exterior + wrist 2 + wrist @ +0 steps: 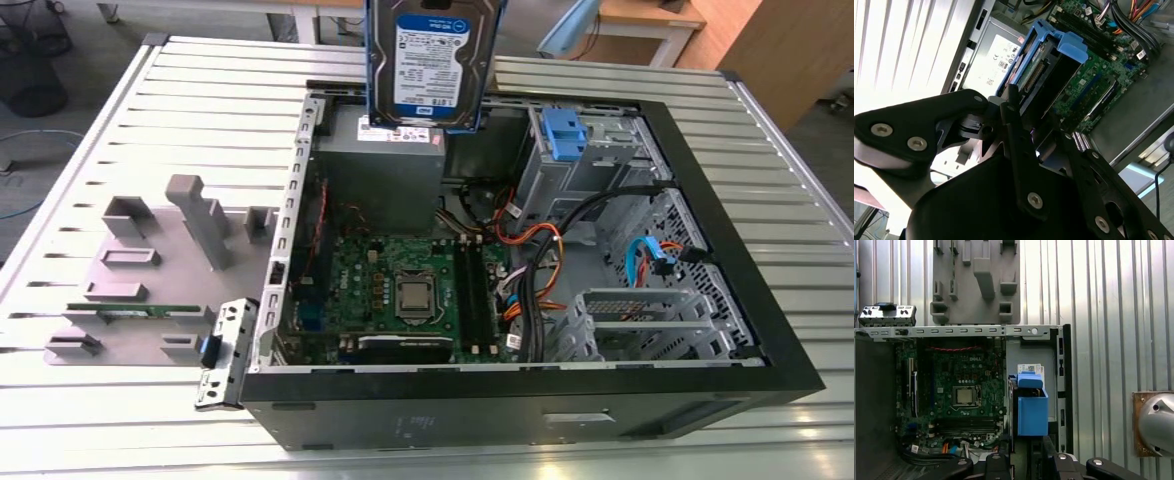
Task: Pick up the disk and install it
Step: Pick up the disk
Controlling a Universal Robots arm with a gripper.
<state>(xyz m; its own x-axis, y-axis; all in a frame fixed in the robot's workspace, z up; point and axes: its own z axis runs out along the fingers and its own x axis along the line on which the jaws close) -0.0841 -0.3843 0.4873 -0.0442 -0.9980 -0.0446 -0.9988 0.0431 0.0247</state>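
Your gripper (1032, 109) is clamped on the disk (430, 62), which hangs upright above the far side of the open computer case (534, 420), over the gray power supply (380, 165); the exterior view cuts off its top

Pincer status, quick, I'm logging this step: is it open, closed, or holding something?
Pincer: closed on the disk, holding it above the open computer case.

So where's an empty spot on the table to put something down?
Bare table slats lie free at the exterior view's left, between the gray fixture plate and the table's far edge. Inside the computer case it is crowded with cables, and the disk hangs above it.
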